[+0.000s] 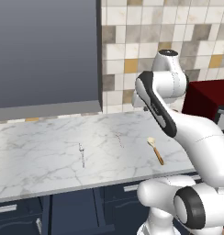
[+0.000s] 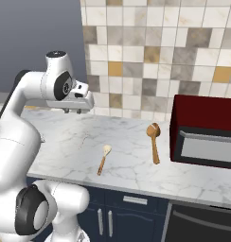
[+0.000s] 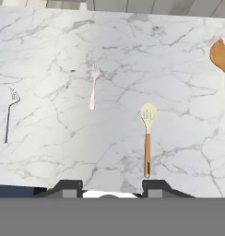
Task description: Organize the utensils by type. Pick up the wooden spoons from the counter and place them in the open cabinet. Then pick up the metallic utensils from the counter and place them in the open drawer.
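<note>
Wooden spoons lie on the veined white marble surface (image 3: 50,152): a small one (image 3: 148,138), cream bowl and straight orange-brown handle, lies just beyond the tool (image 3: 112,186), whose two dark tips stand apart, holding nothing. A larger all-brown spoon (image 2: 154,142) rests to that small spoon's right, nearer a dark red box (image 2: 205,130). Left of the small spoon lie two thin forks, one pale silver (image 3: 93,86), one darker grey (image 3: 10,113). A tiled wall (image 2: 160,47) stands behind.
</note>
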Controlling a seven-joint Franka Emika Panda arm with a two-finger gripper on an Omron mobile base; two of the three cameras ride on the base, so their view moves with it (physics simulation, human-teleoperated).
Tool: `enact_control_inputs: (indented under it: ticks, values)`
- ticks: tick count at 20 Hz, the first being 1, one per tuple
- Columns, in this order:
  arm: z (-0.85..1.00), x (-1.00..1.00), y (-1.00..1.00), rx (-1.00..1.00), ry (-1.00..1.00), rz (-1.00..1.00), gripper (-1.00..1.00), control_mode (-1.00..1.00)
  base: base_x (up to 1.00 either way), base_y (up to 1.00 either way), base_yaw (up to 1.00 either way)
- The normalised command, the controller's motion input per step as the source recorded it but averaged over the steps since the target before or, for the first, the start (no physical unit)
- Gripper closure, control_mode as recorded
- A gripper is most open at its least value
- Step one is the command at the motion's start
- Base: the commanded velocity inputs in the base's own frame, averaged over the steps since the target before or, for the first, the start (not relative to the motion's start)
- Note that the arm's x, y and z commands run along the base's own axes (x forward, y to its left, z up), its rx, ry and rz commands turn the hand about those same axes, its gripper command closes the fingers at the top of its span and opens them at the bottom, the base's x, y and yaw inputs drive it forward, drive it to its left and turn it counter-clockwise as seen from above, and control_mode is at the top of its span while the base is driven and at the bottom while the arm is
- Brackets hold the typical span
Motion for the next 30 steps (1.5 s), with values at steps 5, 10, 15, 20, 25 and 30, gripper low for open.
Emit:
enact_control_inputs:
  ticks: [5,10,15,20,25,30]
  values:
    - [-0.11,-0.03,-0.03,0.00,0.00,0.00,-1.00,-1.00,0.00,0.00,0.00]
    - [-0.15,-0.03,-0.37,0.00,0.00,0.01,-1.00,-1.00,0.00,0.00,0.00]
    - [-0.07,0.00,-0.48,-0.05,0.00,0.02,-1.00,-1.00,0.00,0.00,0.00]
    - [-0.06,0.04,-0.47,-0.10,0.00,0.02,-1.00,-1.00,0.00,0.00,0.00]
    - [-0.10,0.19,-0.43,-0.08,0.00,0.00,-1.00,-1.00,0.00,0.00,0.00]
    - [-0.15,0.32,-0.32,-0.10,0.00,0.01,-1.00,-1.00,0.00,0.00,0.00]
